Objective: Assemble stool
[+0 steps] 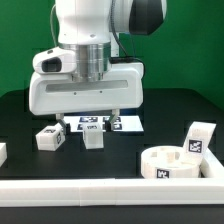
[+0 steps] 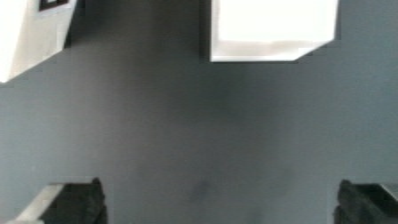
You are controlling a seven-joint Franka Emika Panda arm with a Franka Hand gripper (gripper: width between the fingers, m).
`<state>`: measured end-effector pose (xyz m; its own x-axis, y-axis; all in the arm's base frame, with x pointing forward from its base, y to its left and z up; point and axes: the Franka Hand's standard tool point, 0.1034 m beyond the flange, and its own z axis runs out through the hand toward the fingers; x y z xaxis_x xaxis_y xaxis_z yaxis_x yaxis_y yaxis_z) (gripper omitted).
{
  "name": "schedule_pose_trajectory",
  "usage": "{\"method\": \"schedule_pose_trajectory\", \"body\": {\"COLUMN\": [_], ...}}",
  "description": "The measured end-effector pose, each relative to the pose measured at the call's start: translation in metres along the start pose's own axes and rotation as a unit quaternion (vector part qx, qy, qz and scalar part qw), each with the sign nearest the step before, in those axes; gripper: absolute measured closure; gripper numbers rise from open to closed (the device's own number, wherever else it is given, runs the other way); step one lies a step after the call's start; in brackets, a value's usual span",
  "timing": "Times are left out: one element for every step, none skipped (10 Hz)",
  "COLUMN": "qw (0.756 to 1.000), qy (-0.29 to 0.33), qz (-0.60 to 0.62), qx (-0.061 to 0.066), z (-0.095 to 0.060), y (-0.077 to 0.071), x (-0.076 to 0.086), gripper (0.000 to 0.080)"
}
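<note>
1. Three short blocky white plastic legs show clearly. The thick round white plastic disc seat is my landmark.
2. My pincer is spread most of the way and pinches nothing. In the wrist view only dark table lies between my fingertips.
3. The middle leg is in front of my pincer, well apart from the seat toward the exterior view's left. A second leg lies farther from the seat on that same side. A third leg stands on the seat, close to its rim.
4. Handling, as I judge it: hard moulded plastic, stiff and light, not fragile, with smooth faces that could slip under a shallow pinch. I would take the middle leg by two flat opposite sides near its middle, not by the corners.
5. Pointing:
   - The seat lies flat, broad face up, so its axis is vertical.
   - The third leg looks upright, long axis near vertical with a slight lean.
   - The second leg seems to lie on its side.
   - The middle leg's long axis I cannot tell, as it reads nearly square in both views.
</note>
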<state>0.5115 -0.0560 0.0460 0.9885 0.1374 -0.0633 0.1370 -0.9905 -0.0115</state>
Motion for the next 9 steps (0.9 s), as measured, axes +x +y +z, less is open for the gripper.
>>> {"method": "schedule_pose_trajectory", "body": {"qw": [1.000,1.000,0.999,0.997,0.992,0.985,0.978,0.971,0.964], "qy": [0.000,0.000,-0.031,-0.071,-0.106,-0.147,-0.189,-0.218,-0.248], "qz": [0.000,0.000,0.017,0.041,0.073,0.088,0.091,0.091,0.090], "qx": [0.000,0.000,0.010,0.013,0.010,0.010,0.018,0.022,0.027], "z": [0.000,0.000,0.004,0.010,0.013,0.013,0.013,0.013,0.014], "y": [0.000,0.000,-0.004,-0.003,-0.001,-0.006,-0.010,-0.011,-0.013], "x": [0.000,0.000,-0.007,-0.011,-0.015,-0.020,-0.023,-0.022,-0.024], "gripper": [0.0150,0.0150,0.0150,0.0150,0.0150,0.0150,0.0150,0.0150,0.0150]}}
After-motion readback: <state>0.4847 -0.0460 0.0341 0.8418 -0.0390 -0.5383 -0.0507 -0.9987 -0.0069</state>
